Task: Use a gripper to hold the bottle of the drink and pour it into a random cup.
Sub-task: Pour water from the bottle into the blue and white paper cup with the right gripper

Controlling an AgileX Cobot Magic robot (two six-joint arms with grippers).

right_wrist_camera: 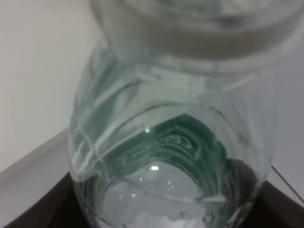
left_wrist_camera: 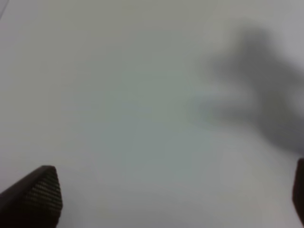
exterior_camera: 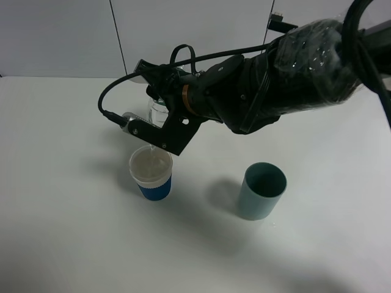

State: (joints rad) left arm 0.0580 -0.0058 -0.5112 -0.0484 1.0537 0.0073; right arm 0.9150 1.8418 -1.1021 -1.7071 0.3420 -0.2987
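Bottle of the drink (right_wrist_camera: 171,142) tilted steeply, neck pointing down, over cup (exterior_camera: 151,174)

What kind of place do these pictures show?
Probably a robotics lab test bench: a white table, plain white wall panels, and a black robot arm pouring a bottle into a cup.

Right arm: a thick black jointed robot arm (exterior_camera: 256,91), its rear segment wrapped in glossy, crinkled clear plastic film (exterior_camera: 311,46). A narrow orange ring (exterior_camera: 185,97) bands the wrist. A thin black cable (exterior_camera: 110,88) arcs from the wrist to a plug near the tip, and a heavier black cable (exterior_camera: 369,64) crosses the rear segment. The right gripper (exterior_camera: 149,104) bears an angular black side plate (exterior_camera: 177,131) dotted with small pale screws and tipped by a grey metal block (exterior_camera: 131,122). Left gripper (left_wrist_camera: 171,199): dark fingertips (left_wrist_camera: 40,194) with a fine woven texture.
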